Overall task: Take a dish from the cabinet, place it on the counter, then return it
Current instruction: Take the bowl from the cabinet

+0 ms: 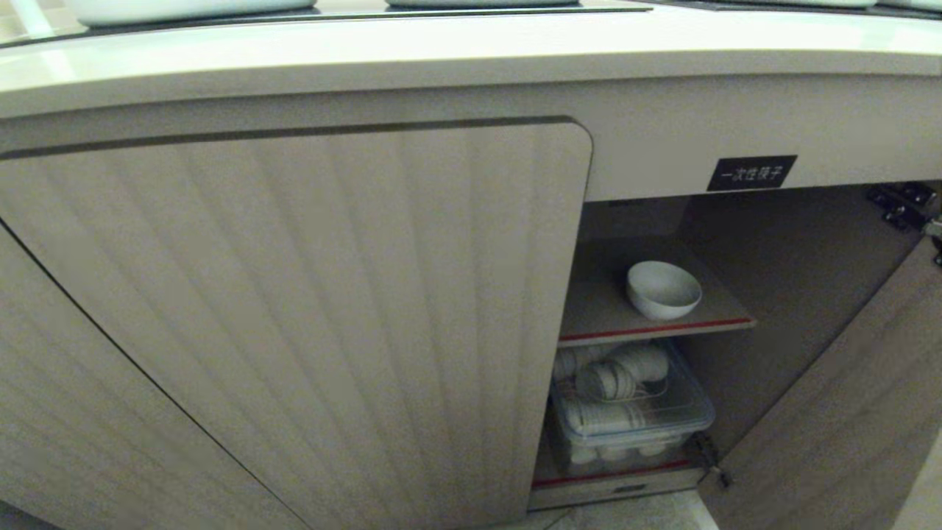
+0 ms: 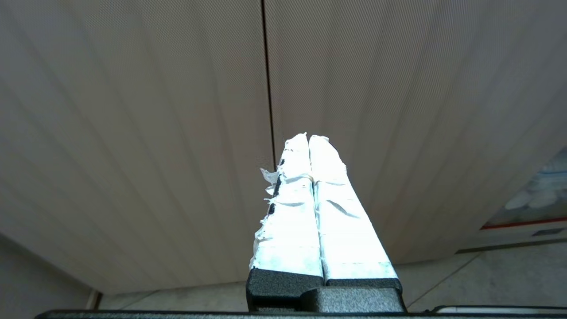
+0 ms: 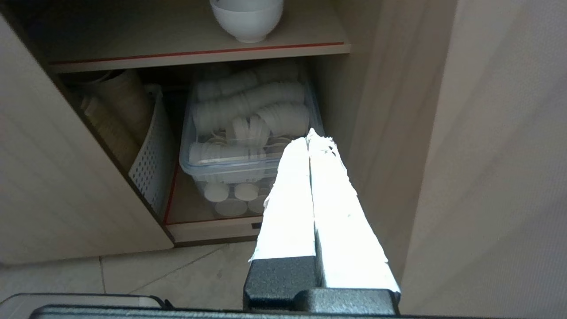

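Observation:
A small white bowl, the dish (image 1: pixel 663 289) (image 3: pixel 247 18), stands upright on the upper red-edged shelf of the cabinet (image 1: pixel 294 316), whose right-hand door (image 1: pixel 846 412) hangs open. The cream counter (image 1: pixel 471 51) runs along the top of the head view. My right gripper (image 3: pixel 308 136) is shut and empty, low in front of the open compartment and well short of the dish. My left gripper (image 2: pixel 308 136) is shut and empty too, facing the closed ribbed doors (image 2: pixel 177 133). Neither arm shows in the head view.
On the lower shelf a clear plastic box (image 1: pixel 633 412) (image 3: pixel 248 146) holds several stacked white cups. Beside it stands a white perforated basket (image 3: pixel 150 164). A black label (image 1: pixel 751 173) sits above the opening. Pale floor tiles (image 3: pixel 133 279) lie below.

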